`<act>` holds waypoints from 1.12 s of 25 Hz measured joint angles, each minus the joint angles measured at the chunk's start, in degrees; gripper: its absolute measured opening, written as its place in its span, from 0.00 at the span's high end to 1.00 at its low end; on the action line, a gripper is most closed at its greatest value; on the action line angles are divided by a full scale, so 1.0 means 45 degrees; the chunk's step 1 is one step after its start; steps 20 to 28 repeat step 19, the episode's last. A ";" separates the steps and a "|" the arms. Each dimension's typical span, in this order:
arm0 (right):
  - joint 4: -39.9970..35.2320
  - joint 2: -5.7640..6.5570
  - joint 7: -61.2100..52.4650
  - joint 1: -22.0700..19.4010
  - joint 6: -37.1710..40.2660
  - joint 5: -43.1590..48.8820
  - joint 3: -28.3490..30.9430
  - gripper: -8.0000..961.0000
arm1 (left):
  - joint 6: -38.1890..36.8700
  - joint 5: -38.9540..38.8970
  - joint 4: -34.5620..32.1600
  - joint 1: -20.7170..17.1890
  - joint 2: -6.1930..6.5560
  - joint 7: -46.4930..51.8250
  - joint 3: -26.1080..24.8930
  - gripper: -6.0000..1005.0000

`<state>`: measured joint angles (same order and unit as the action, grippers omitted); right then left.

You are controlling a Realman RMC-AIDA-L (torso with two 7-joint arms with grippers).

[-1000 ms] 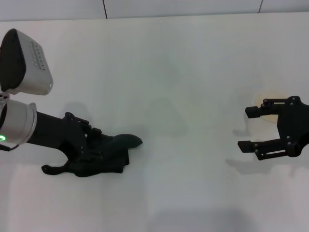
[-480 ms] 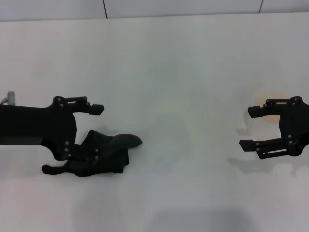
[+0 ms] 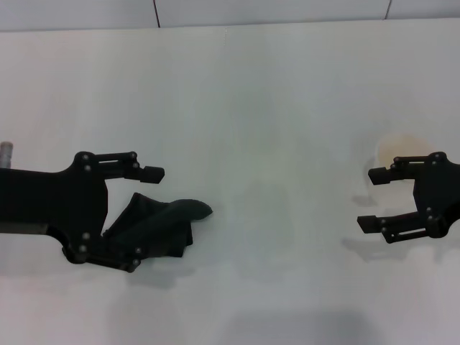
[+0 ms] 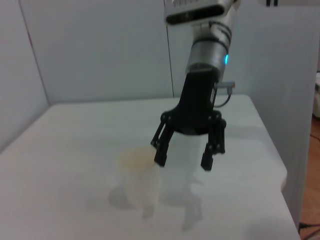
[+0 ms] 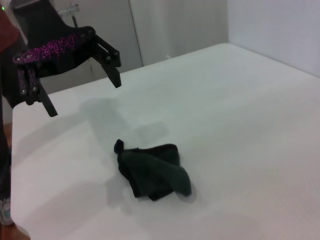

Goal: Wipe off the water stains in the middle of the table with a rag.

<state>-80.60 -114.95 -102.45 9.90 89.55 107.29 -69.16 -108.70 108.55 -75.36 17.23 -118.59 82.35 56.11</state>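
**Open over the rag, nothing held**

My left end effector (image 3: 140, 215) hangs over the left side of the surface (image 3: 259, 93), fingers spread wide and holding nothing. In the head view the far finger (image 3: 147, 172) reaches out past the rag's far edge, and the near finger (image 3: 118, 259) sits along the cloth's near edge, so the rag lies between them as seen from above. From my right wrist camera the same end effector (image 5: 82, 82) shows raised clear of the cloth, with bare surface (image 5: 240, 100) between it and the folds.

The rag (image 3: 162, 226) is a dark, crumpled heap lying flat on the left half of the surface, one rounded corner pointing right toward the middle (in the right wrist view (image 5: 152, 170) its folds are bunched, with a small knob sticking up at one end).

My right end effector (image 3: 374, 200) waits far over on the right, also wide open and empty. Just beyond its far finger stands a translucent whitish cup (image 3: 397, 148) with an amber tint at its mouth; the left wrist view shows that cup (image 4: 139, 175) beside my right end effector (image 4: 182, 160), well apart from the rag.
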 joint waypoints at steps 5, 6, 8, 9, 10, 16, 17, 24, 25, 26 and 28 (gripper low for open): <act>-0.0101 0.0018 -0.0004 0.0005 0.0033 0.0276 0.0000 0.14 | 0.0034 0.0418 -0.0031 0.0149 0.0001 0.0281 -0.0047 0.11; -0.0103 0.0022 -0.0004 0.0008 0.0038 0.0284 0.0000 0.14 | 0.0050 0.0436 -0.0032 0.0154 -0.0004 0.0284 -0.0048 0.11; -0.0114 0.0031 -0.0006 0.0040 0.0047 0.0284 0.0000 0.14 | 0.0074 0.0448 -0.0063 0.0160 -0.0037 0.0311 -0.0052 0.11; -0.0118 0.0035 -0.0006 0.0060 0.0051 0.0284 0.0000 0.14 | 0.0074 0.0448 -0.0063 0.0160 -0.0037 0.0311 -0.0052 0.11; -0.0123 0.0036 -0.0006 0.0077 0.0054 0.0285 0.0000 0.14 | 0.0083 0.0450 -0.0082 0.0163 -0.0040 0.0343 -0.0052 0.11; -0.0134 0.0033 -0.0007 0.0108 0.0061 0.0382 0.0000 0.14 | 0.0119 0.0650 -0.0100 0.0175 -0.0059 0.0436 -0.0062 0.11; -0.0135 0.0023 -0.0006 0.0107 0.0062 0.0436 0.0000 0.14 | 0.0119 0.0690 -0.0087 0.0176 -0.0065 0.0437 -0.0064 0.11; -0.0136 0.0014 -0.0007 0.0107 0.0062 0.0509 0.0000 0.14 | 0.0120 0.0723 -0.0047 0.0176 -0.0078 0.0436 -0.0063 0.11; -0.0136 0.0014 -0.0007 0.0107 0.0062 0.0509 0.0000 0.14 | 0.0120 0.0723 -0.0047 0.0176 -0.0078 0.0436 -0.0063 0.11; -0.0136 0.0014 -0.0007 0.0107 0.0062 0.0509 0.0000 0.14 | 0.0120 0.0723 -0.0047 0.0176 -0.0078 0.0436 -0.0063 0.11; -0.0136 0.0014 -0.0007 0.0107 0.0062 0.0509 0.0000 0.14 | 0.0120 0.0723 -0.0047 0.0176 -0.0078 0.0436 -0.0063 0.11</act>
